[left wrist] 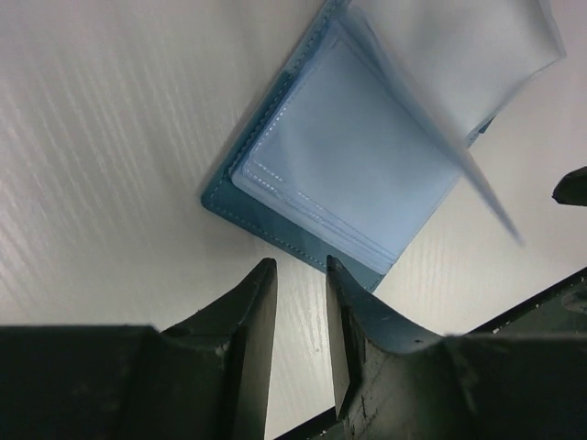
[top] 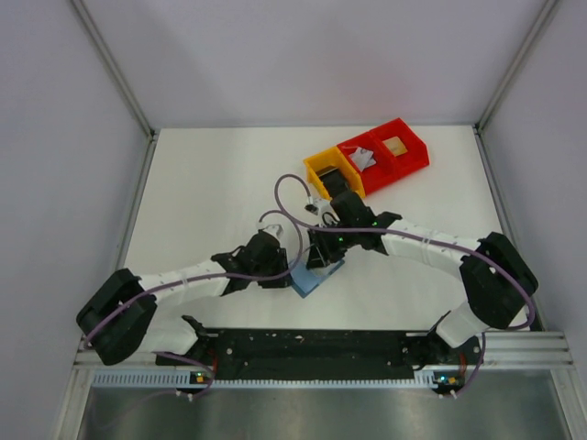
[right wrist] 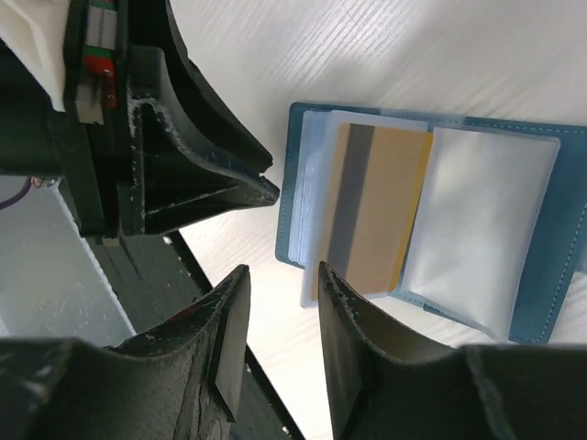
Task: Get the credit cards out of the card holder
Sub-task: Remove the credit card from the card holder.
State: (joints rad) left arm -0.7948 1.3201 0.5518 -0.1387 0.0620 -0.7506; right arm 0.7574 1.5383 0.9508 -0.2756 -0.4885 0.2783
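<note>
Top, L-wrist & R-wrist views. Card holder point(top: 316, 277) — teal-blue, lying open and flat on the white table point(top: 202, 183), at approx. 6 o'clock of the top view's centre, near the arm bases. L gripper point(left wrist: 298, 266) sits at approx. 9 o'clock of the holder and R gripper point(right wrist: 280, 270) at approx. 12 o'clock, both close over it. L jaws: partly spread, nothing between them, only bare table in the gap; tips just beside the holder's near edge. R jaws: also partly spread, pinching nothing; one fingertip point(right wrist: 339, 293) lies by the corner of a clear sleeve point(right wrist: 321, 174). R-wrist view, inside the holder: tan-yellow credit card point(right wrist: 371, 206) w/ a grey stripe, lodged in that sleeve; a pale shiny sleeve point(right wrist: 477, 229) lies at its 3 o'clock. L-wrist view: a lifted sleeve point(left wrist: 459, 64) — blurred — stands up at 1 o'clock of the frame. Yellow bin point(top: 328, 174) and red bin point(top: 390, 147) sit at approx. 1 o'clock of the holder, well apart from it.
</note>
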